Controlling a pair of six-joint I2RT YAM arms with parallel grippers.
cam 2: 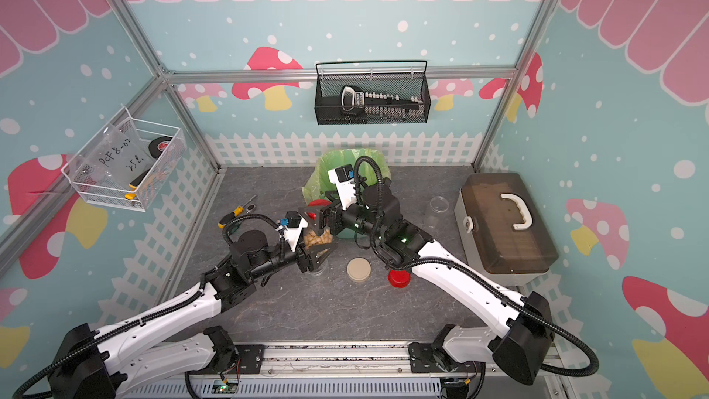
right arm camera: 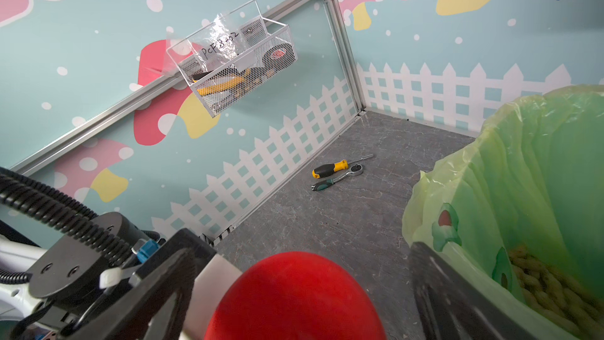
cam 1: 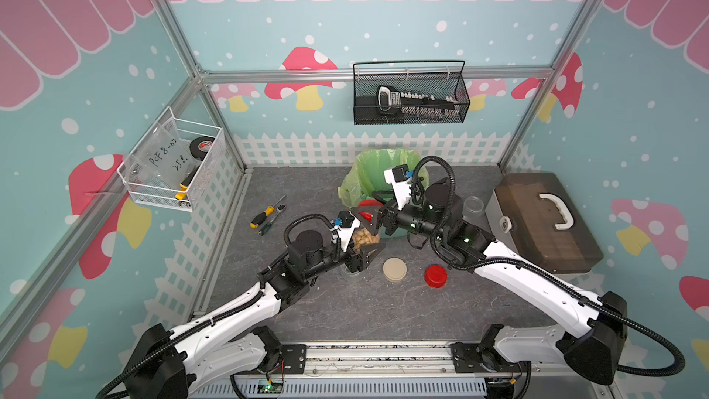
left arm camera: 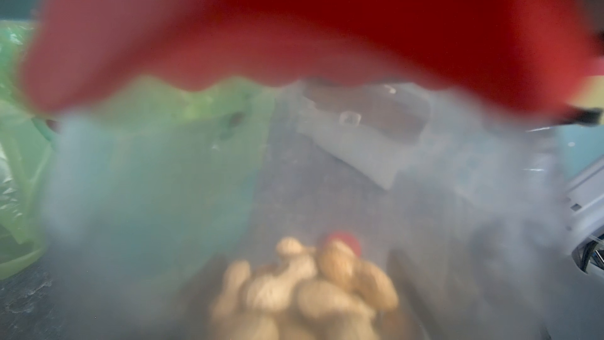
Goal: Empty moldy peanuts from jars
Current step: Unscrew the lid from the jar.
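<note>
Matt grey floor (cam 1: 345, 312), stone-veined. Clear, glossy walls on the jar (cam 1: 362, 239) at centre, plastic or glass, cannot tell. Dull, rough tan shells on the peanuts (left arm camera: 313, 289) inside. Beige lid (cam 1: 394, 270) matt; red lid (cam 1: 435, 275) smooth, slightly shiny. Thin, crinkled, see-through green film for the bag (right arm camera: 510, 165) at 12 o'clock. Smoky translucent plastic on the toolbox (cam 1: 537, 232) at 3 o'clock. Painted wire mesh: black basket (cam 1: 410, 113) at 12, white basket (right arm camera: 261, 57) at 10. Bright metal ratchet (right arm camera: 340, 178); rubbery-looking screwdriver (right arm camera: 328, 169) grip. Brushed aluminium frame (cam 1: 268, 76).

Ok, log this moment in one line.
left gripper: holds peanut jar; right gripper: open around its red lid; bin: peanuts inside
</note>
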